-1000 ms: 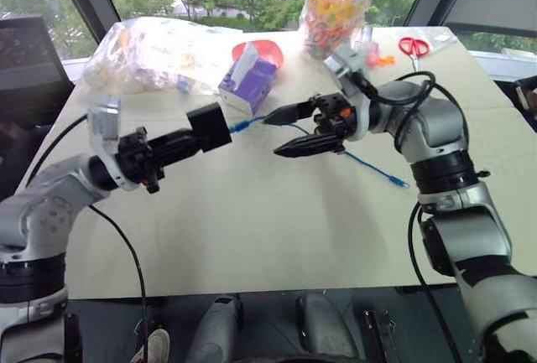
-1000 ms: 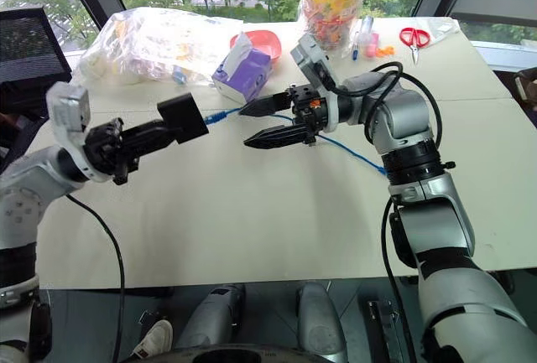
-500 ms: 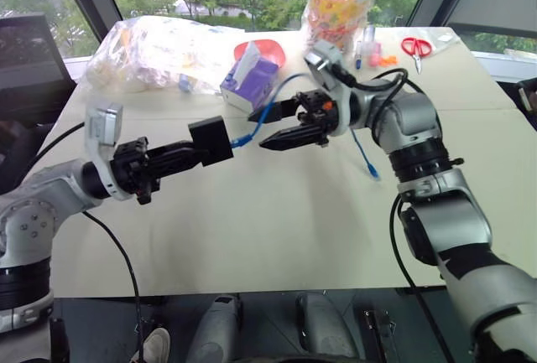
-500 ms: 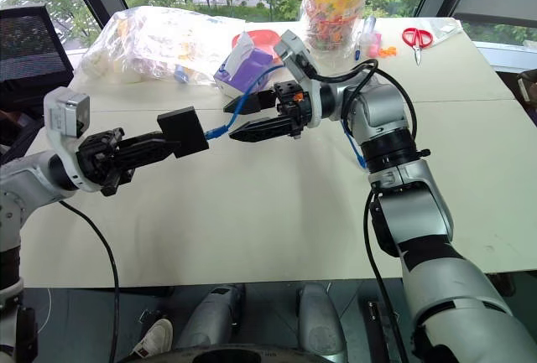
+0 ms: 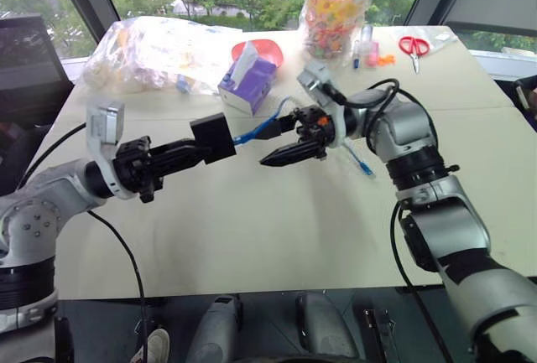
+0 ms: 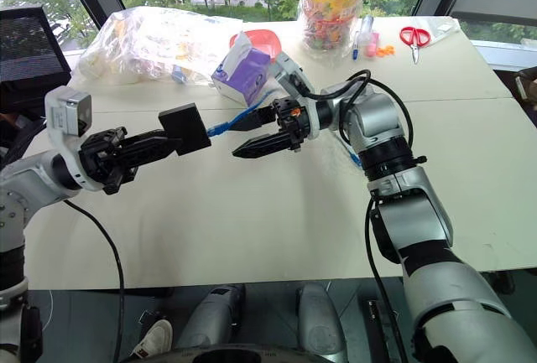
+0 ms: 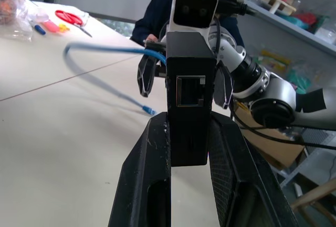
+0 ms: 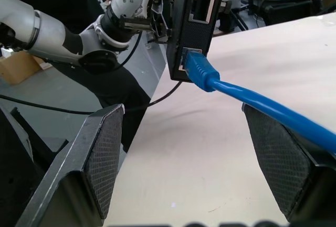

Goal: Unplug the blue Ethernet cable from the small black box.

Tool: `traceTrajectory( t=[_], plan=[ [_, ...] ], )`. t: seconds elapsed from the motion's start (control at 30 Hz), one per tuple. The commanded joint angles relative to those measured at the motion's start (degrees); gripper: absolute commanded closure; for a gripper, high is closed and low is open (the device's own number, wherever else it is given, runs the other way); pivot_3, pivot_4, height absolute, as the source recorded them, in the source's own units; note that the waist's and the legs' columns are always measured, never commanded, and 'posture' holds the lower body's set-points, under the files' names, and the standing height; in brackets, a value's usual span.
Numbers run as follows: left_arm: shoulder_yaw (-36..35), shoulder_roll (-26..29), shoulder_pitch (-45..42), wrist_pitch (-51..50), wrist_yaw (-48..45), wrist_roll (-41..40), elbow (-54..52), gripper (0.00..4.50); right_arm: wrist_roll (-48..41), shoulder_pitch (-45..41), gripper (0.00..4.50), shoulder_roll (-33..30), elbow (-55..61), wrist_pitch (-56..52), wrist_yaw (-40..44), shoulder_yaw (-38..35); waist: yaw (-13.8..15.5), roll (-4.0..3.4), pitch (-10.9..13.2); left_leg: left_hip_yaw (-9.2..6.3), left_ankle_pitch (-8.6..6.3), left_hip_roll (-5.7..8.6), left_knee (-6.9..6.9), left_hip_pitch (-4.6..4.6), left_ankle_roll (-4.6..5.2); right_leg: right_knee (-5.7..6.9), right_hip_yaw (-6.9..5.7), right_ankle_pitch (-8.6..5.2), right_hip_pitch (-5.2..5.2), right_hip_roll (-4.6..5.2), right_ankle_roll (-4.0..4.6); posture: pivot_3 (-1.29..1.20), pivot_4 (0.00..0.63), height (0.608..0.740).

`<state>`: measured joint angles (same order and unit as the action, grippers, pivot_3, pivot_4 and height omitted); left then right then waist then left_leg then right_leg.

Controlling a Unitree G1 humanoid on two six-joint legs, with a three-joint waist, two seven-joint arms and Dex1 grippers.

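Note:
My left gripper [image 5: 197, 149] is shut on the small black box [image 5: 211, 137] and holds it above the table, its ports facing my right arm. The blue Ethernet cable [image 5: 260, 131] is plugged into the box's lower port [image 8: 185, 62]. It arcs past my right gripper [image 5: 273, 141] and drops to the table, where its loose end [image 5: 367, 170] lies. My right gripper is open and level, pointing at the box. In the right wrist view the plug [image 8: 198, 69] sits in the gap between the fingers, and the cable crosses one finger [image 8: 278, 153].
Behind the arms stand a purple tissue box [image 5: 249, 82], a red bowl [image 5: 262, 48], a clear plastic bag [image 5: 155, 49] and a jar of coloured pieces [image 5: 336, 7]. Red scissors [image 5: 413, 45] and pens [image 5: 361, 49] lie at the back right. A person in a dark top [image 7: 152, 17] is to the right of the table.
My right gripper has moved a little closer to the box and lower. The cable still runs from the box down to the table, and its loose end has slid a little toward my left arm. The left hand stayed put.

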<state>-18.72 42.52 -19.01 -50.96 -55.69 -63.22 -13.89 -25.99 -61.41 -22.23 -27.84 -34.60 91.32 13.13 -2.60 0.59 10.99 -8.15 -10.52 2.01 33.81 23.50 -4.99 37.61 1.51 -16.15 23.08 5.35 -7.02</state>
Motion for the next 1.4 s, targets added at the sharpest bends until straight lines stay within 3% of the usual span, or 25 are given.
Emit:
traceTrajectory(
  t=[0.03, 0.3, 0.4, 0.5, 0.6, 1.03, 1.2, 1.4],
  plan=[
    [-0.3, 0.1, -0.8, 0.1, -0.1, -1.3, -1.9, 4.1, -0.3, -1.4, 0.76, 0.7, 1.1, -0.3, -0.3, -1.1, 0.0, 0.0, 0.0, 0.0, 0.0, 0.0, 0.0, 0.0, 0.0, 0.0, 0.0, 0.0, 0.0, 0.0, 0.0, 0.0, 0.15, 0.74],
    [0.2, -0.6, 0.0, -0.3, 0.3, -1.9, -3.2, 4.1, -1.4, -1.7, 0.76, 1.6, 1.8, -2.4, -0.6, -1.9, 0.0, 0.0, 0.0, 0.0, 0.0, 0.0, 0.0, 0.0, 0.0, 0.0, 0.0, 0.0, 0.0, 0.0, 0.0, 0.0, 0.15, 0.74],
    [0.4, -0.3, 0.7, -0.4, 0.1, -1.7, -3.8, 4.1, -1.8, -2.1, 1.57, 2.1, 1.9, -3.1, -0.8, -2.4, 0.0, 0.0, 0.0, 0.0, 0.0, 0.0, 0.0, 0.0, 0.0, 0.0, 0.0, 0.0, 0.0, 0.0, 0.0, 0.0, 0.15, 0.74],
    [0.7, 0.0, 1.4, -0.2, -0.2, -1.3, -4.1, 4.1, -1.9, -2.4, 3.19, 2.4, 1.9, -3.5, -1.0, -2.6, 0.0, 0.0, 0.0, 0.0, 0.0, 0.0, 0.0, 0.0, 0.0, 0.0, 0.0, 0.0, 0.0, 0.0, 0.0, 0.0, 0.15, 0.74],
    [0.8, -0.1, 1.6, 0.0, 0.0, -1.4, -4.2, 4.1, -2.0, -2.5, 4.45, 2.5, 2.2, -3.8, -1.1, -2.6, 0.0, 0.0, 0.0, 0.0, 0.0, 0.0, 0.0, 0.0, 0.0, 0.0, 0.0, 0.0, 0.0, 0.0, 0.0, 0.0, 0.15, 0.74],
    [1.4, 0.4, 2.4, 0.7, -0.4, -0.9, -4.4, 4.1, -2.6, -2.2, 4.45, 1.7, 3.1, -5.1, -0.4, -2.6, 0.0, 0.0, 0.0, 0.0, 0.0, 0.0, -0.01, 0.0, 0.0, 0.0, 0.0, 0.0, 0.01, 0.0, 0.0, 0.0, 0.15, 0.74],
    [1.6, 0.3, 2.1, 0.8, -0.4, -0.8, -4.3, 4.1, -2.2, -2.1, 2.36, 1.8, 3.0, -3.9, -0.9, -2.7, 0.0, 0.0, 0.0, 0.0, 0.0, 0.0, -0.01, 0.01, 0.0, 0.0, 0.0, 0.0, 0.01, 0.0, 0.0, 0.0, 0.15, 0.74],
    [1.6, 0.1, 1.8, 0.9, -0.1, -0.8, -4.2, 4.1, -1.9, -2.2, 2.36, 1.7, 3.0, -4.1, -0.6, -2.4, 0.0, 0.0, 0.0, 0.01, 0.0, 0.0, -0.01, 0.01, 0.0, 0.0, 0.0, 0.0, 0.02, 0.0, 0.0, 0.0, 0.15, 0.74]
  ],
)
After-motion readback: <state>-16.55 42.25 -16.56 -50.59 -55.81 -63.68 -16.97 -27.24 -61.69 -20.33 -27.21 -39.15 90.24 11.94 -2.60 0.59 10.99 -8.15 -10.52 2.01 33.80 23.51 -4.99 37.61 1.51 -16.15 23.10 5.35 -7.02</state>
